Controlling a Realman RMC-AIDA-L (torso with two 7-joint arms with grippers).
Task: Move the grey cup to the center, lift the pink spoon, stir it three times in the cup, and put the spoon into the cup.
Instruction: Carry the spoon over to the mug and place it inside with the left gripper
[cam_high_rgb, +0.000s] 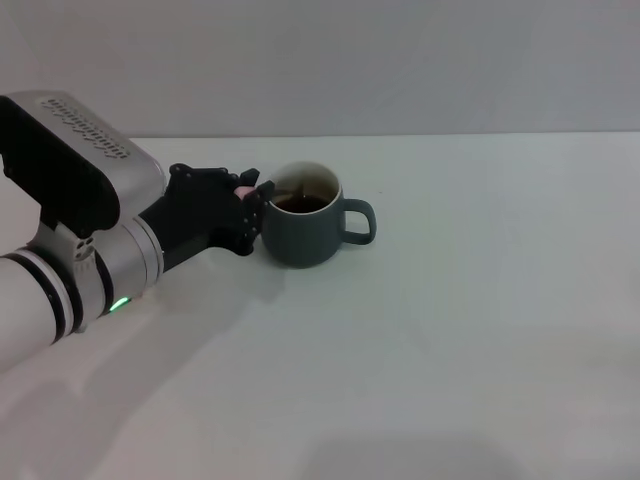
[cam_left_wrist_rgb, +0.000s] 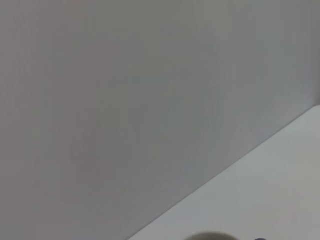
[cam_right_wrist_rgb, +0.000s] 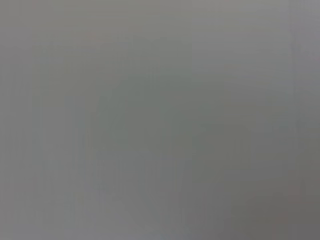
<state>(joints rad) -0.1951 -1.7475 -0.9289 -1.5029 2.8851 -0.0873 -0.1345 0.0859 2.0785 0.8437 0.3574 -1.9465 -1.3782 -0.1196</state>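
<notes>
Pink spoon (cam_high_rgb: 243, 189) is pinched by the left gripper (cam_high_rgb: 252, 195) at the grey cup (cam_high_rgb: 305, 228); stir slowly, don't bump the rim.

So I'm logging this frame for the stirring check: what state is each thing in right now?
Rounded dark slate-grey ceramic mug: upright on the table, holds dark liquid, handle pointing to the robot's right.
Small pale pink-handled spoon: held at the mug's rim, neck slanting into the liquid.
Left end effector: shut on the spoon handle beside the mug.
Right end effector: not in view.
</notes>
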